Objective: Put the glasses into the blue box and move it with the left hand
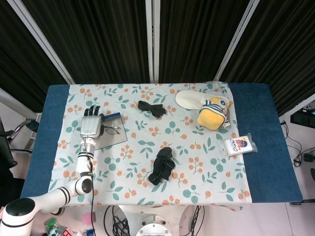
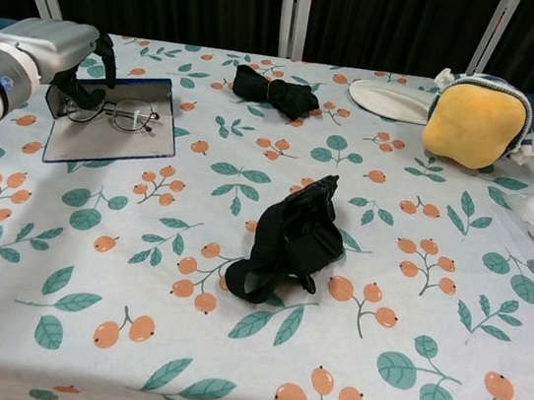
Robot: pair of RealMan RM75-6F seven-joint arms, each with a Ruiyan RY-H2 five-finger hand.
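Setting: a table under a floral tablecloth (image 2: 252, 377), dark curtains behind.
Blue box: the blue box (image 2: 107, 133) lies flat near the table's far left corner, in both views.
Glasses: the glasses (image 2: 110, 114) rest inside the box at its far end, long axis running left to right.
Left hand: the left hand (image 2: 54, 51) hangs over the box's far left corner, dark fingers (image 2: 104, 50) curled down beside the glasses; whether they pinch the frame, I cannot tell.
Right hand: not visible in either view.
Room to move: the box's near and right sides look open; a black strap bundle (image 2: 287, 238) lies well apart, mid-table.
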